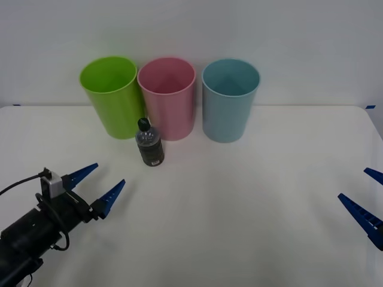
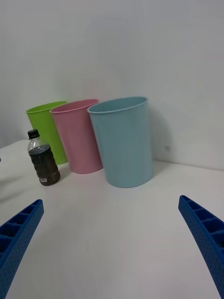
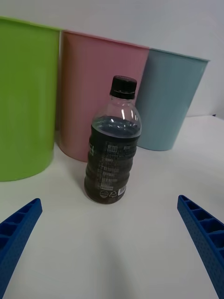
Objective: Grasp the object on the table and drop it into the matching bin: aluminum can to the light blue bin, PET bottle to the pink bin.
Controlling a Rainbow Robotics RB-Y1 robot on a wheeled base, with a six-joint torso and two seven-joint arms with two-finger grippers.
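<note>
Bare table (image 1: 239,209) lies open before the PET bottle (image 1: 150,145); directly behind it the lime green bin (image 1: 112,95) and pink bin (image 1: 167,97) block passage.

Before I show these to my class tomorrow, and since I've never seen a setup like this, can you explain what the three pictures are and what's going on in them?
This is a two-armed robot at a white table. The wide picture comes from a camera above its arms, looking down and forward. The two tall pictures come from cameras on its wrists; the blue ribbed wedges at their bottom corners are that arm's own fingers.

At the back of the table stand three tall cups used as bins: a lime green bin, a pink bin and a light blue bin. In front of the green and pink ones stands a small bottle with a black cap, upright.

The left gripper is open and aimed at the bottle, not touching it. The right gripper waits open at the table's right edge. Nothing is held.
</note>
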